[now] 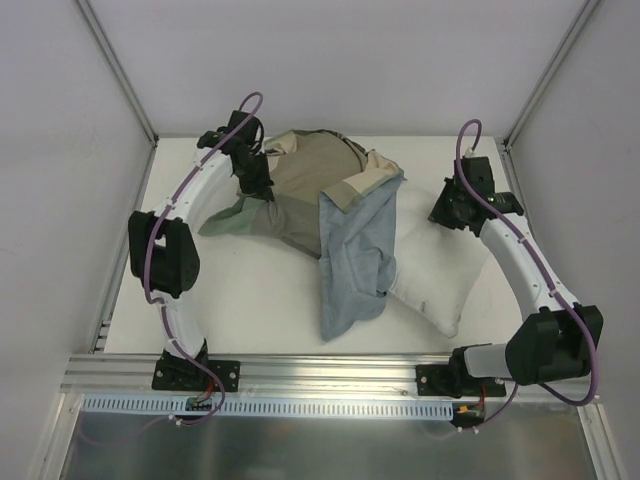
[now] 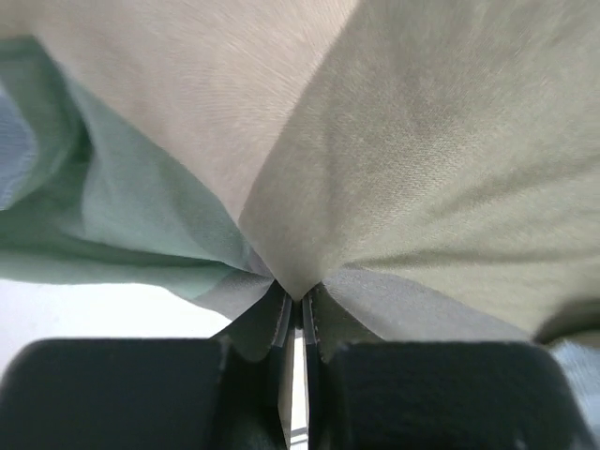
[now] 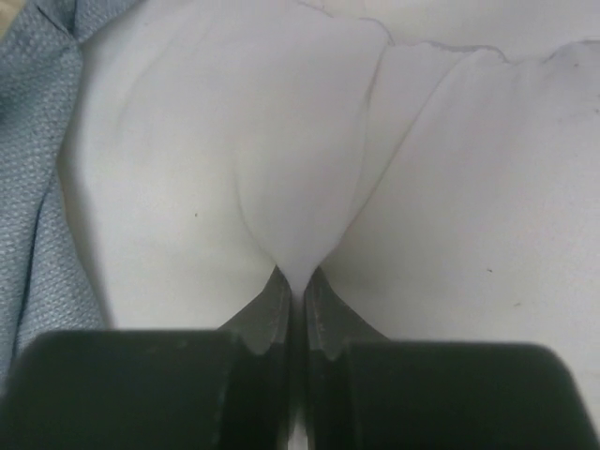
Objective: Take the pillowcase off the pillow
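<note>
**1. Arm pose**
My left arm (image 1: 190, 190) arcs from its base up the left side of the bench (image 1: 250, 310) and bends inward at the wrist. The left claw (image 2: 295, 302) is closed on a pinch of the pillowcase (image 1: 320, 185), where beige, olive and green blocks meet. My right arm (image 1: 525, 255) arcs up the right side. The right claw (image 3: 298, 281) is closed on a fold of the pillow (image 1: 432, 290), near its far right edge.

**2. Surface and room**
The bench is flat and white. Pale panels stand on three sides, with metal posts at the rear corners. An aluminium rail (image 1: 330, 372) along the near edge carries both arm bases.

**3. Location of task items**
The pillowcase lies bunched at the centre rear of the bench. Its blue-grey face is draped forward over the left part of the pillow. The pillow protrudes from under it toward the near right.

**4. Materials and shapes**
The pillowcase is soft cloth, and the weave shows plainly on its blue-grey face. The pillow is plump, smooth and off-white. At each pinch the fabric gathers into creases that fan outward. The claw fingers are black.
</note>
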